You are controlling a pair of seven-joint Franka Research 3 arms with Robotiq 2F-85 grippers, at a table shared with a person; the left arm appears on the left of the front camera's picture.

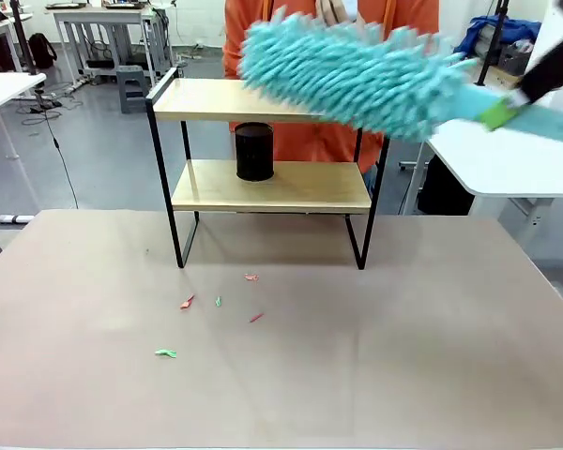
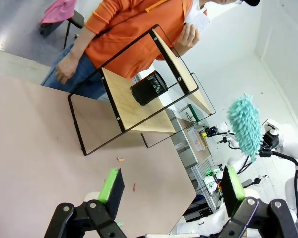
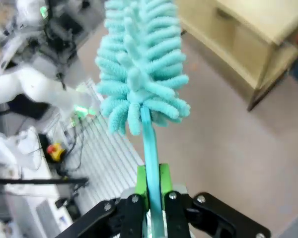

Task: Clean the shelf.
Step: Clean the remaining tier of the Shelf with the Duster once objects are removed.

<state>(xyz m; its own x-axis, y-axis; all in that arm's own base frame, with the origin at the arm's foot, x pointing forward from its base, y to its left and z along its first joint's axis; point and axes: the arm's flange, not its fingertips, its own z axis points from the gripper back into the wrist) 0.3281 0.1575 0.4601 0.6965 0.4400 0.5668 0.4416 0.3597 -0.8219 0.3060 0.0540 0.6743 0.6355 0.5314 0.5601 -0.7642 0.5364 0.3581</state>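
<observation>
Across the counter, at its 12 o'clock edge, we see the shelf standing on its four black legs, just in front of a person in an orange top. A black mesh cup stands upright on the lower board, left of its middle.

Our right jaws are clenched on the thin teal handle of a fluffy teal duster. We grip it high on the handle, but the head reaches well past the fingers. In the front view the duster comes in from 2 o'clock, tilted, with its head over the right half of the top board. The head is blurred, so we cannot tell whether it touches the wood.

Our left jaws are released, with nothing between the green pads, and they hang over the counter facing the shelf. We judge that they are held back to leave the duster room.

Small red and green scraps lie on the counter toward 7 o'clock from the shelf's feet. We reckon the top board is the step in hand. The lower board looks harder, since the cup stands in the way.
</observation>
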